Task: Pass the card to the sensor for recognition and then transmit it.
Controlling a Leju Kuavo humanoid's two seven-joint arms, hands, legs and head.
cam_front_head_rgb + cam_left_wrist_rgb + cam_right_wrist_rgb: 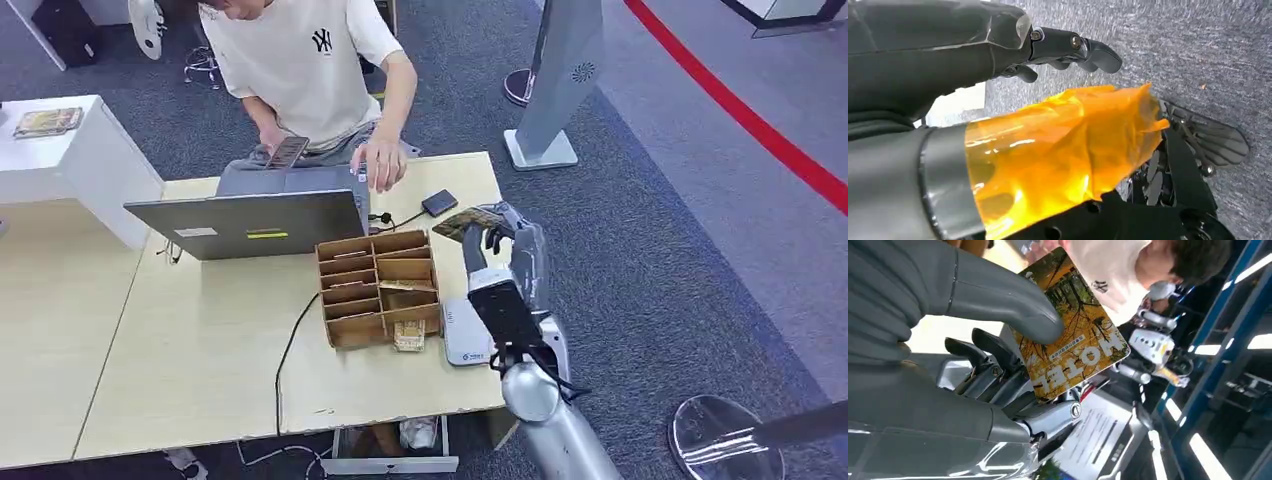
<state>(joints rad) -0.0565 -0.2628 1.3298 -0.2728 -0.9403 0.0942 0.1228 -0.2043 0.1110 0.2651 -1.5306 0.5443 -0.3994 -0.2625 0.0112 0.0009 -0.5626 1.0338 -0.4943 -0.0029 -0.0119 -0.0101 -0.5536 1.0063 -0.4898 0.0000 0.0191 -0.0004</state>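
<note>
- One card [466, 222] is in our right hand [497, 232], pinched between the thick grey thumb [1013, 315] and the darker fingers [993, 352] behind it; its face shows yellow autumn trees and white lettering.
- We hold that card raised just inside the right edge of the table [200, 370], beyond the far right corner of the cardboard organizer [380, 287].
- Our right arm [545, 400] comes up from the table's near right corner.
- Flat on the table at its right edge lies the white sensor [466, 331], just right of the organizer and nearer us than the card, which does not touch it.
- Our left hand [1068, 50] is over grey carpet, its dark fingers curled with nothing in them; an orange film wraps the thumb [1063, 150].
- Another card [408, 337] lies at the organizer's near right corner, touching it.
- Along the far edge of the table stands an open laptop [250, 222], and a small black box [439, 203] with a cable sits near the far right corner.
- Behind the far edge sits a person [310, 70] in a white shirt, one hand [378, 165] just right of the laptop, the other holding a dark flat object [287, 152].
</note>
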